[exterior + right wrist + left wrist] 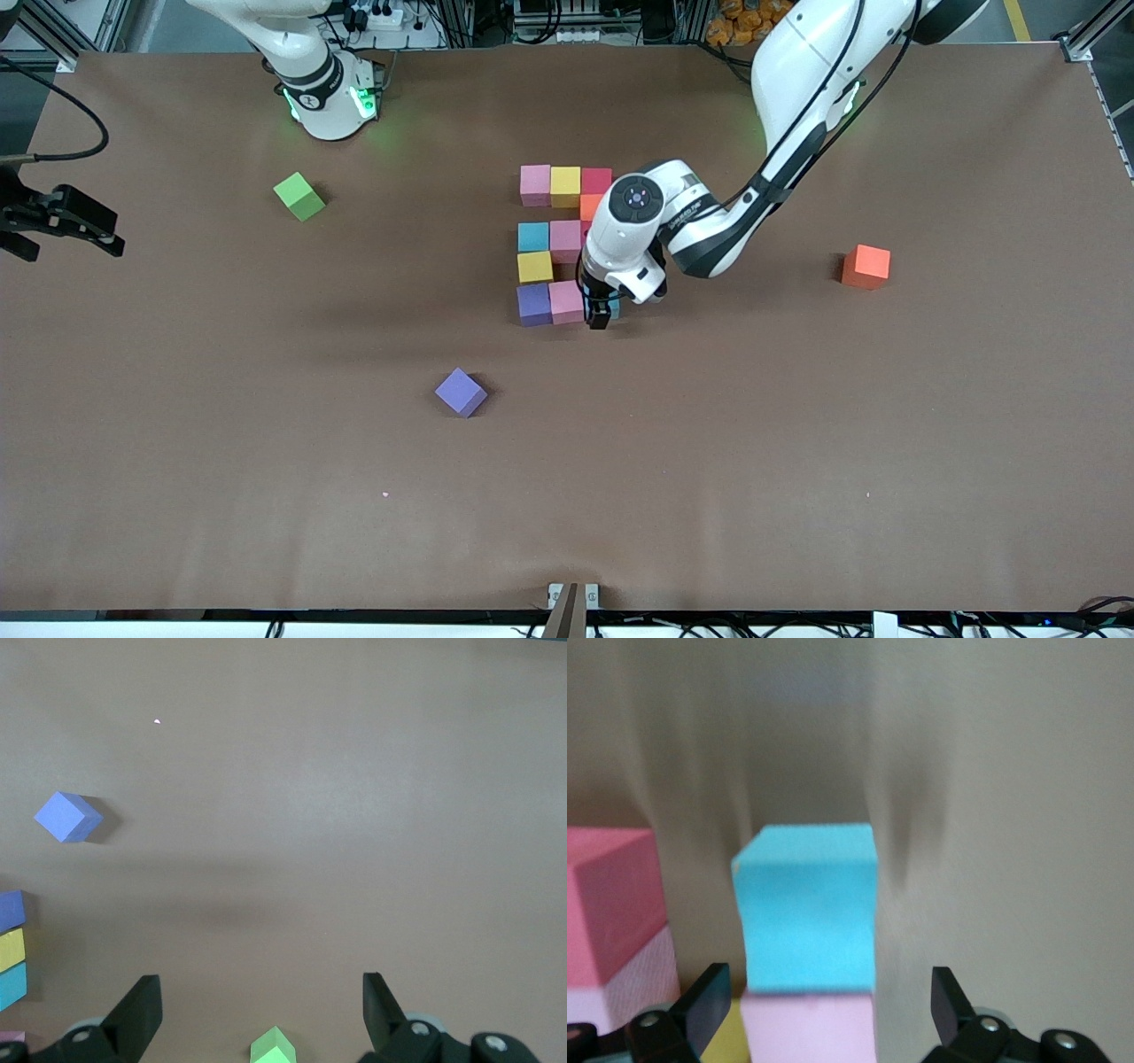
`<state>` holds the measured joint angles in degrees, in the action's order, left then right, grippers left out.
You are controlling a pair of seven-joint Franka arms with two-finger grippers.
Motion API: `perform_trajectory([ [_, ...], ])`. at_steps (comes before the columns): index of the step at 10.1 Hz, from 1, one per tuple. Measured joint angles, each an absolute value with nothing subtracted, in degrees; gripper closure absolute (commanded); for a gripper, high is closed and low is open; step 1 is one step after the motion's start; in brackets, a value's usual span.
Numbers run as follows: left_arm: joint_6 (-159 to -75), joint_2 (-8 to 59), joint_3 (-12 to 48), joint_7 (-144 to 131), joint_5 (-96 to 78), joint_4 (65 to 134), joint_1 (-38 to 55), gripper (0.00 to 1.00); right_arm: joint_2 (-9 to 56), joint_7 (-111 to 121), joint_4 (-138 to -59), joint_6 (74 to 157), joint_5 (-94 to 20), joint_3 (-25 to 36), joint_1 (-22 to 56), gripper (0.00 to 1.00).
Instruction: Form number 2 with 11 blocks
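Over the right arm's end of the brown paper-covered surface [177,443], the right pincer [261,1014] waits wide open and empty above a matte green foam cube [299,196] that has no part in the task. Midway along sits the blocky digit 2 of matte coloured cubes [554,244] — the left pincer [600,312] hangs over its corner nearest the camera, jaws spread clear of the light blue foam cube [808,908] set beside a pink one. Doing this step well, I judge, means lifting straight up without brushing the row — the stray purple cube [461,392] and orange cube [866,267] lie well apart.

The left arm's wrist covers part of the coloured-cube digit [558,244]; its matte light blue cube [806,908] is partly hidden in the front view.
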<state>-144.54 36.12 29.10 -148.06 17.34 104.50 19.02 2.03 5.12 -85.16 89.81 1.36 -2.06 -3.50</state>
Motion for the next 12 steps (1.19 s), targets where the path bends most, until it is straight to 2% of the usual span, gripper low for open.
perform_trajectory([
  [3, -141.14, 30.77, 30.35, -146.92, 17.44, 104.33, 18.79, 0.0, 1.82, 5.12, -85.09, 90.21, 1.52, -2.24, -3.38, 0.0],
  [6, -135.94, 24.84, 30.32, -134.86, 17.45, 102.44, 13.88, 0.0, 1.82, 5.12, -85.07, 91.87, 1.45, -2.25, -3.39, 0.0],
  [10, -123.62, 22.58, 30.15, -105.16, 17.78, 93.29, 7.61, 0.0, 1.84, 5.12, -85.1, 92.17, 1.45, -2.39, -3.33, 0.0],
  [12, -119.1, 21.34, 30.03, -84.41, 17.91, 91.69, 3.97, 0.0, 1.84, 5.12, -85.1, 92.37, 1.45, -2.41, -3.33, 0.0],
])
